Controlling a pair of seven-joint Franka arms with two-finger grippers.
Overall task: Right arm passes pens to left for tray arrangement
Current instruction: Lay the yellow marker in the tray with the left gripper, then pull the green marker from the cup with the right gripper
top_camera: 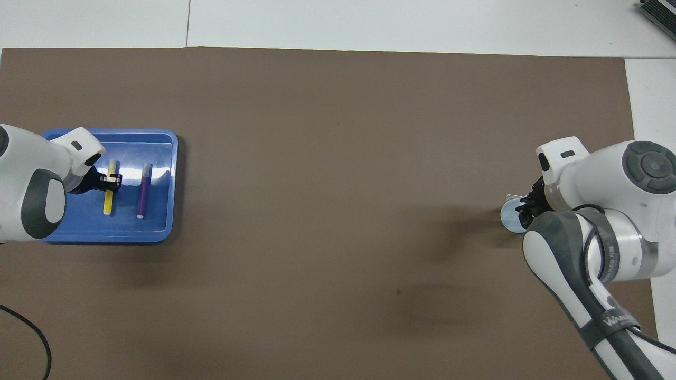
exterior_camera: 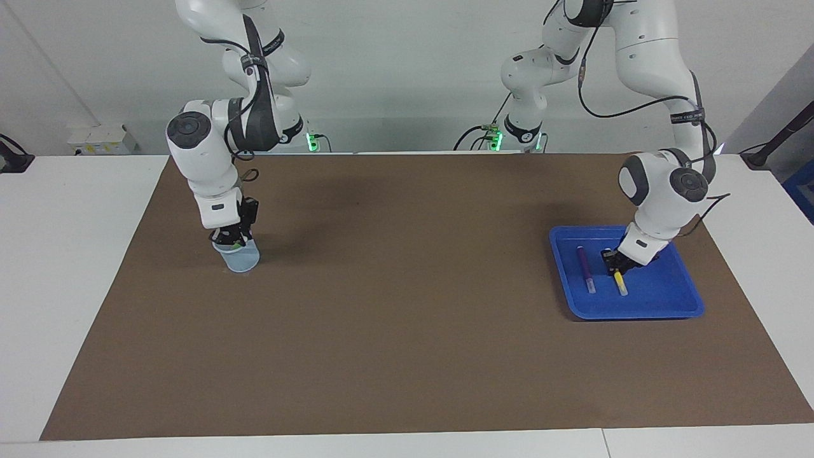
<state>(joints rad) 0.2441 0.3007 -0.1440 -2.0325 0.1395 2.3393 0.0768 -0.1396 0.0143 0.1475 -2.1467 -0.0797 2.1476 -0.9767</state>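
The blue tray sits at the left arm's end of the table; it also shows in the overhead view. In it lie the purple pen and, beside it, the yellow pen. My left gripper is low in the tray and opening around the yellow pen. My right gripper is down at the mouth of a small pale blue cup. A bit of the green pen shows at its tips.
A brown mat covers most of the white table. The cup stands at the right arm's end of the table, the tray at the left arm's end.
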